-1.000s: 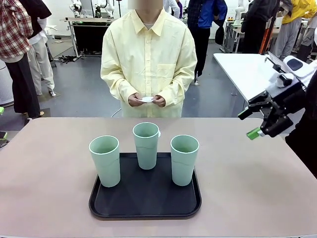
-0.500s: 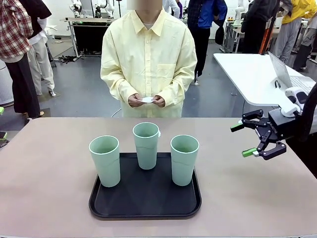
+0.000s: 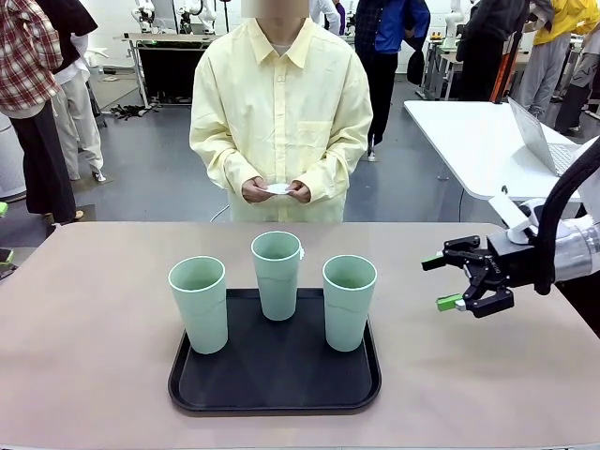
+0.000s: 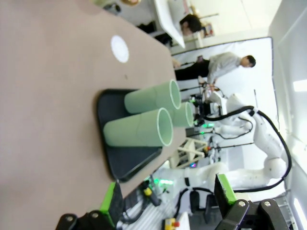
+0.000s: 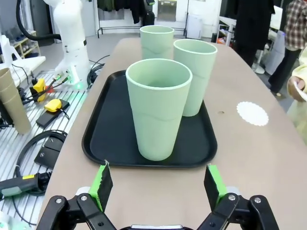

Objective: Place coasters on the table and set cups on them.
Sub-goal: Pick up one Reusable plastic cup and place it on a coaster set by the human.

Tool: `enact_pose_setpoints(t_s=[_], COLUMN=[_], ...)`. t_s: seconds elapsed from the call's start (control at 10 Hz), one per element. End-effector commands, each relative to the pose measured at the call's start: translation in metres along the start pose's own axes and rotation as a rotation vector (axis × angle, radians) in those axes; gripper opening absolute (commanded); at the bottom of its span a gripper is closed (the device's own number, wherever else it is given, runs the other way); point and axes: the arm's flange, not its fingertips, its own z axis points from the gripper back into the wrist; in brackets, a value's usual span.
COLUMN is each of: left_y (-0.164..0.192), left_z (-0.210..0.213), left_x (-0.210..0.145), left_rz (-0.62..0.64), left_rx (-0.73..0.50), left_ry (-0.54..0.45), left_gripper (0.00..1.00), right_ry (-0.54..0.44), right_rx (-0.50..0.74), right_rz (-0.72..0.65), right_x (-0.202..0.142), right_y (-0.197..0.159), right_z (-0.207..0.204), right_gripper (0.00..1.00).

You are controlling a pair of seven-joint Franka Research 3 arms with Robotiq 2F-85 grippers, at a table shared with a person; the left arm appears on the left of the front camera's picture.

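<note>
Holding our right gripper [image 3: 441, 283] above the table [image 3: 94, 356], jaws spread wide and empty, nearest cup [image 3: 349, 302] at its nine o'clock, well apart, upright on the black tray [image 3: 272, 375]

Mint-green cups [image 3: 277, 274], black tray [image 3: 272, 386], white scalloped coaster [image 5: 252, 113].

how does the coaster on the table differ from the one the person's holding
The loose coaster lies flat on the table, on the person's side of the black tray, with nothing on it. The held coaster is pinched between the person's hands, off the table. Both are white and thin.
</note>
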Motion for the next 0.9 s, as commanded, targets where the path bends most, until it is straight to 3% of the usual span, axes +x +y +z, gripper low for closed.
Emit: enact_pose_setpoints(t_s=[0.0, 0.1, 0.5, 0.8], left_y=[0.0, 0.0, 0.0, 0.0], left_z=[0.001, 0.001, 0.001, 0.001], left_x=[0.001, 0.001, 0.001, 0.001], left_rz=[-0.007, -0.007, -0.007, -0.007], left_rx=[-0.015, -0.015, -0.015, -0.015], left_ry=[-0.005, -0.005, -0.005, -0.005], left_gripper=[1.0, 1.0, 1.0, 1.0], right_ry=[0.004, 0.0, 0.0, -0.074], right_rx=[-0.022, 0.0, -0.001, 0.017], right_rz=[-0.066, 0.0, -0.02, -0.063], right_x=[0.006, 0.0, 0.001, -0.01], right_y=[-0.002, 0.0, 0.0, -0.007], right_z=[-0.003, 0.0, -0.001, -0.029], right_gripper=[1.0, 1.0, 1.0, 1.0])
